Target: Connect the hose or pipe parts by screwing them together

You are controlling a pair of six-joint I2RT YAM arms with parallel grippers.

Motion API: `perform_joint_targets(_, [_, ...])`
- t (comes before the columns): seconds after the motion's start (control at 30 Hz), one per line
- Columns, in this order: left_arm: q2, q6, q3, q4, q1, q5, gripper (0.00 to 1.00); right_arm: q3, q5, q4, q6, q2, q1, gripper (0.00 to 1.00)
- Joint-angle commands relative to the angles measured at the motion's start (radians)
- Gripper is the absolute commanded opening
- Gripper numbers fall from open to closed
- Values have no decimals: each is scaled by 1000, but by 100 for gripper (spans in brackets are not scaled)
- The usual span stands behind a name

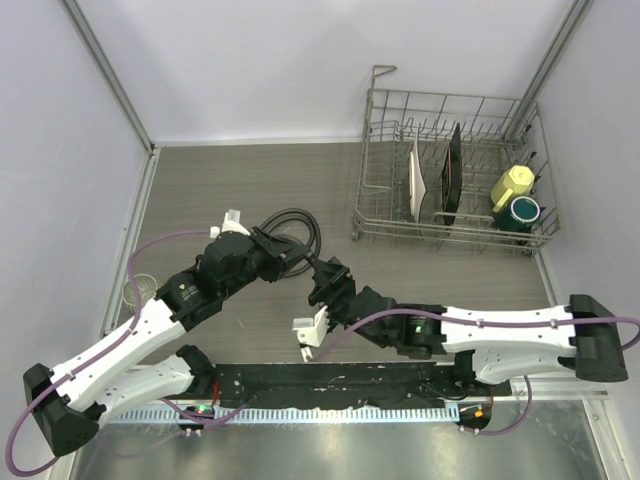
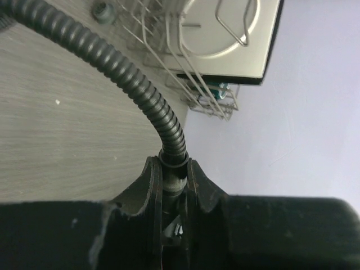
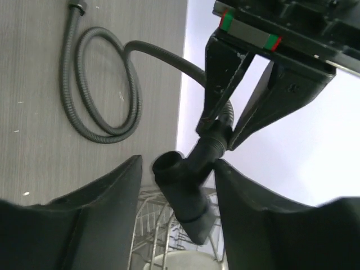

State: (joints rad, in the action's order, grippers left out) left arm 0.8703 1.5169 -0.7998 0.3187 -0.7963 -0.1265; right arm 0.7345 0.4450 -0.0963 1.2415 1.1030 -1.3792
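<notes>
- Right gripper point(image 3: 179, 163) fills the bottom of its own wrist view. Its two dark fingers point(image 3: 107, 216) stand apart, one on either side of the T-shaped fitting point(image 3: 185, 194). A sliver of light shows between the left-hand finger and the fitting's open side port, so the jaws are released, not pinching.
- The fitting sits tilted at lower centre of that view. Its stem runs up and to the right into the end connector point(image 3: 216, 138) of the hose point(image 2: 112, 59). The two parts meet end to end; how far the thread is home I cannot tell.
- The left gripper point(image 2: 171, 166) is clenched on that connector. In its wrist view both fingers press the collar at bottom centre, and the ribbed black hose arches away to the upper left of the frame.
- The rest of the hose lies in a loose coil on the grey wood-grain table point(image 1: 220, 190). It shows at upper left in the right wrist view, and just above the two grippers in the top view.
- In the top view the grippers face each other near the centre of the frame. The left arm reaches in from lower left and the right arm from lower right.
- A wire dish rack point(image 1: 450, 100) stands at upper right, well apart from the grippers. It holds an upright white plate point(image 1: 417, 180) and a dark plate point(image 1: 453, 175), with a yellow cup point(image 1: 512, 183) and a green cup point(image 1: 523, 210) at its right end.
</notes>
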Motion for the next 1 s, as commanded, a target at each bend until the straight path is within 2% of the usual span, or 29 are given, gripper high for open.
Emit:
perform_joint_targets(0.0, [-25, 25, -36, -50, 6, 31, 0, -27, 98, -317, -69, 61, -4, 36])
perform_joint_targets(0.07, [-43, 25, -4, -101, 5, 18, 0, -50, 141, -388, -202, 69, -3, 24])
perform_joint_targets(0.1, [-53, 26, 13, -131, 5, 11, 0, -59, 173, -458, -367, 73, -1, 19])
perform_joint_targets(0.17, [-79, 28, 60, -217, 5, -2, 0, -86, 218, -485, -521, 70, 0, 14])
perform_joint_targets(0.2, [-85, 28, 69, -228, 6, -5, 0, -95, 239, -502, -625, 66, -1, 8])
perform_joint_targets(0.23, [-96, 26, 77, -240, 5, -7, 0, -107, 245, -503, -831, 51, -1, 6])
perform_joint_targets(0.3, [-100, 19, 82, -253, 5, -13, 0, -115, 233, -494, -1037, 38, 0, 5])
perform_joint_targets(0.33, [-103, 8, 94, -283, 5, -16, 0, -122, 228, -496, -1226, 34, 2, 5])
perform_joint_targets(0.4, [-120, 2, 120, -341, 5, -34, 0, -133, 231, -499, -1399, 14, 11, 5])
perform_joint_targets(0.43, [-129, 6, 160, -413, 5, -45, 0, -154, 244, -500, -1589, 6, 17, 5])
perform_joint_targets(0.53, [-162, 14, 226, -530, 5, -73, 0, -242, 261, -510, -1885, -51, 64, 5])
perform_joint_targets(0.57, [-162, 9, 229, -535, 5, -74, 0, -276, 253, -531, -2057, -83, 80, 4])
perform_joint_targets(0.63, [-151, -7, 223, -530, 5, -64, 0, -386, 248, -649, -2201, -101, 121, 4])
perform_joint_targets(0.67, [-146, -11, 225, -529, 5, -61, 0, -418, 245, -687, -2338, -106, 134, 6])
perform_joint_targets(0.77, [-133, -8, 237, -537, 5, -68, 0, -475, 218, -807, -2366, -107, 144, 16])
perform_joint_targets(0.8, [-129, -11, 237, -523, 5, -73, 0, -468, 210, -784, -2305, -132, 144, 15])
perform_joint_targets(0.87, [-125, -17, 240, -511, 5, -82, 0, -439, 216, -693, -2256, -167, 144, 1])
perform_joint_targets(0.97, [-114, -47, 222, -434, 5, -73, 0, -439, 254, -640, -2158, -261, 149, 1])
